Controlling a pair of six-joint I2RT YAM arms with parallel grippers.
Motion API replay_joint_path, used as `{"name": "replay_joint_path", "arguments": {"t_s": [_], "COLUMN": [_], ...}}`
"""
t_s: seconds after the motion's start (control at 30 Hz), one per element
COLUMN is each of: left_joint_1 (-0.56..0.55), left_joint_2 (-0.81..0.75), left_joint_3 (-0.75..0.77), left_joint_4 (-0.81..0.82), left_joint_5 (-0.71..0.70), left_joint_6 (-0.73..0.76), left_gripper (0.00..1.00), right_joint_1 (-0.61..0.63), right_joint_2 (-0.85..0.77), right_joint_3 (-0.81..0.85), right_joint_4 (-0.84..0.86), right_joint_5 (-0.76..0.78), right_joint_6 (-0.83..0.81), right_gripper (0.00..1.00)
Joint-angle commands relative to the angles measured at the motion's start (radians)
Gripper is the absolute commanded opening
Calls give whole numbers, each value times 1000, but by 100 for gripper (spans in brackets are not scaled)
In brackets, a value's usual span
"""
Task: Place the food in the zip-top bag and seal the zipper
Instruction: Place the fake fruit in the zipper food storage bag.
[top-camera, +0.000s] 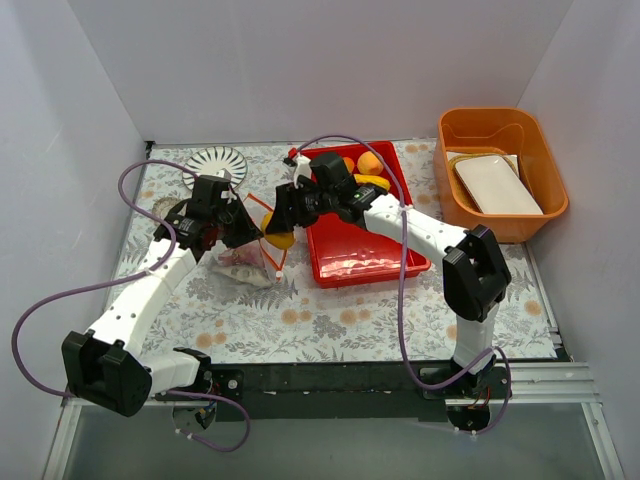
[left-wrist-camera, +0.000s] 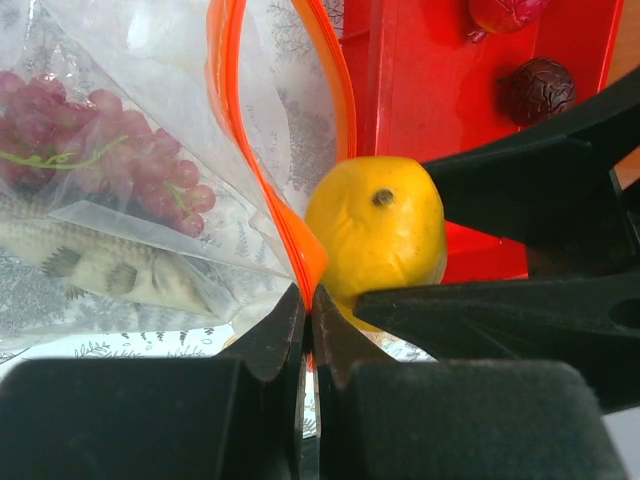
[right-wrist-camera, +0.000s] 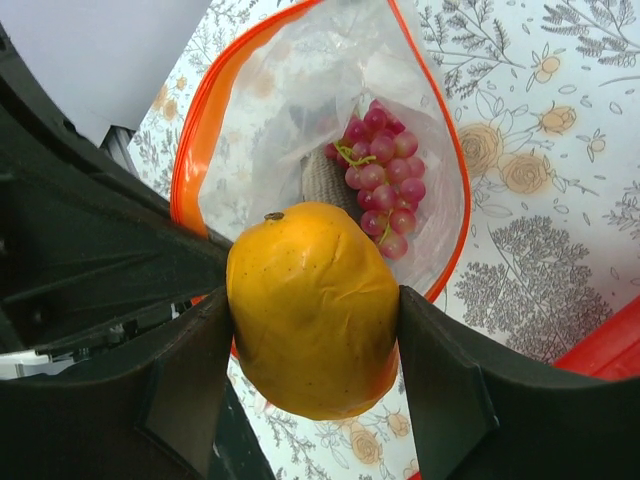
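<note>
The clear zip-top bag (top-camera: 245, 262) lies left of the red tray, its mouth held up and open. My left gripper (left-wrist-camera: 308, 305) is shut on the orange-red zipper (left-wrist-camera: 300, 250) strip at the mouth's rim. Purple grapes (right-wrist-camera: 385, 180) and a silver fish (left-wrist-camera: 100, 265) lie inside the bag. My right gripper (right-wrist-camera: 315, 330) is shut on a yellow-orange fruit (right-wrist-camera: 315, 305), which hangs just above the open mouth (top-camera: 280, 238). More food stays in the tray: orange and yellow fruits (top-camera: 370, 165) and a dark plum (left-wrist-camera: 540, 90).
The red tray (top-camera: 360, 255) stands right of the bag, close to both grippers. An orange bin (top-camera: 540, 150) holding a white dish sits at the back right. A patterned plate (top-camera: 217, 160) lies at the back left. White walls enclose the table.
</note>
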Motion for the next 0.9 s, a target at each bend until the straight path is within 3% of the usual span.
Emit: {"name": "replay_joint_path", "arguments": {"t_s": [0.0,0.17,0.27,0.37,0.6,0.87], "left_joint_1": [3,3,3,3,3,3], "left_joint_2": [-46,-52,-55,-60,-66,-80], "left_joint_3": [42,59,62,59,70,72], "left_joint_4": [8,7,4,-1,-30,-36], "left_joint_5": [5,2,-6,-23,-84,-133], "left_joint_6": [-2,-6,-8,-11,-20,-25], "left_gripper": [0,0,0,0,0,0], "right_joint_1": [13,30,38,39,38,35], "right_joint_2": [49,107,118,110,24,-89], "right_joint_3": [97,164,181,172,132,67], "right_joint_4": [-26,-97,-121,-126,-124,-112], "right_joint_5": [-10,-11,-1,4,130,326], "right_joint_6": [-17,-36,-50,-54,-89,-116], "right_gripper": [30,32,40,49,82,89]}}
